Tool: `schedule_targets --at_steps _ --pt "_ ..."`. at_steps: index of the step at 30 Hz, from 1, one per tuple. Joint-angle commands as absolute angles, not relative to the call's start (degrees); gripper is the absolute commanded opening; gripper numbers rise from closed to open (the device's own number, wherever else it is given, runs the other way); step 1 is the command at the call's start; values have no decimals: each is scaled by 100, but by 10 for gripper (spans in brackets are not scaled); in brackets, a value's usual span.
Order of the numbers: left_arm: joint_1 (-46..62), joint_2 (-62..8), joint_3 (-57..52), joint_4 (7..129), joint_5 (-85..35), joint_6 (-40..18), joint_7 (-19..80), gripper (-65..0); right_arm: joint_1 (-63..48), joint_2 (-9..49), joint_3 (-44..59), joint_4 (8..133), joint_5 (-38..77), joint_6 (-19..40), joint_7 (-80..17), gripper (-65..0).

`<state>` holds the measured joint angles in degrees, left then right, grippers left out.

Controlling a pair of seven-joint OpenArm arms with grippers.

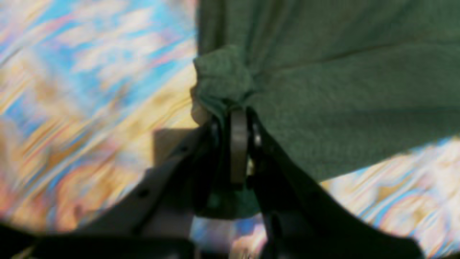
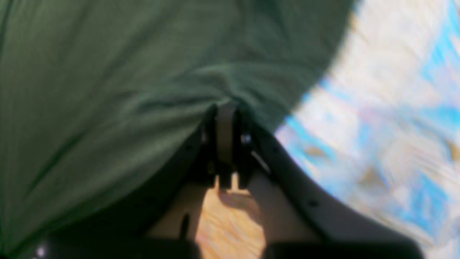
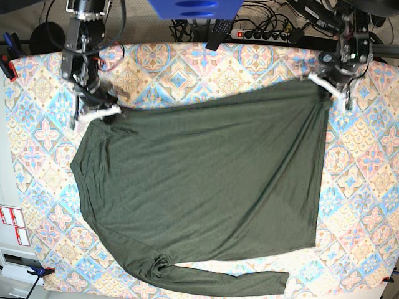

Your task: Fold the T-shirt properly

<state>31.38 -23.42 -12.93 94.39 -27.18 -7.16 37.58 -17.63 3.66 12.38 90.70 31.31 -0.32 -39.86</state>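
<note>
Left tool [image 1: 237,118], at the base view's upper right [image 3: 328,84], pinches a bunched corner of the dark green shirt [image 3: 206,187]. Right tool [image 2: 225,111], at upper left [image 3: 103,111], is clamped on the opposite corner. Between them the shirt spreads across the patterned surface [image 3: 37,124], one long sleeve lying along the lower edge.
</note>
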Motion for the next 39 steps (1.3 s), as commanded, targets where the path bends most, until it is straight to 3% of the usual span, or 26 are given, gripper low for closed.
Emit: schedule_targets --at_steps 1,12,23,27,39 --pt "3284 -2422 -1323 9640 -2721 -708 3714 -650 -1798 444 1420 9288 3143 -13 -3802 -650" --pt "3749 -2431 -2053 10044 -2721 -716 3705 -650 -2352 444 1991 10185 3152 -13 -3802 -650" --pt "2615 -2387 -2325 10088 -2712 -708 3890 -650 -1613 444 1938 10246 3143 -13 -3890 -650" --pt "2440 -2255 -2325 10114 -2712 -708 4303 -650 -1587 444 1833 10264 3169 -4 -4479 -649" --pt "2466 -2229 -2325 10105 -2712 -708 4312 -650 -1921 523 22 10378 3134 -4 -4752 -431"
